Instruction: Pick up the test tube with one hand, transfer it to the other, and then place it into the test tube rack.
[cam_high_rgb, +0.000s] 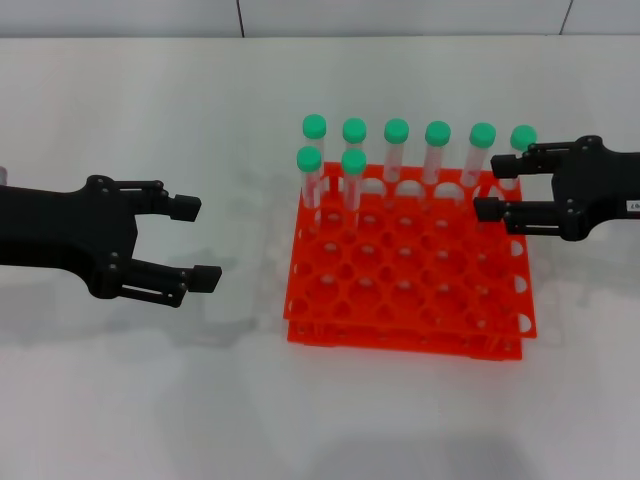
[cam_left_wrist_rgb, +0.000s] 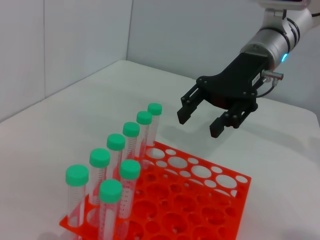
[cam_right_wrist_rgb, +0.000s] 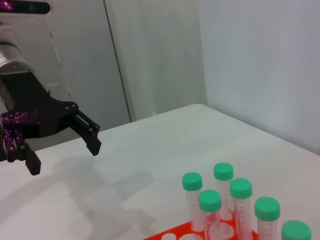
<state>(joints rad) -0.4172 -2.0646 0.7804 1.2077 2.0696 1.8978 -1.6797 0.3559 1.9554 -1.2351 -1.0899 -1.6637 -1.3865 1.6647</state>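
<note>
Orange-red test tube rack (cam_high_rgb: 405, 275) is holding all eight green-capped tubes upright along its far part; the right gripper (cam_high_rgb: 490, 188), fingers wide and empty, is hovering beside the far-right tube (cam_high_rgb: 521, 150) and risking knocking neighbours, while the left gripper (cam_high_rgb: 196, 243) is waiting wide open over the worktop (cam_high_rgb: 150, 400)

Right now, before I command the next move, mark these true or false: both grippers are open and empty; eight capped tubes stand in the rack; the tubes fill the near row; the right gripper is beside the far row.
1. Both the left gripper and the right gripper are open and empty: true.
2. Eight green-capped tubes stand in the test tube rack: true.
3. The tubes fill the near row: false. Six fill the far row, two stand in the second.
4. The right gripper is beside the far row: true.
</note>
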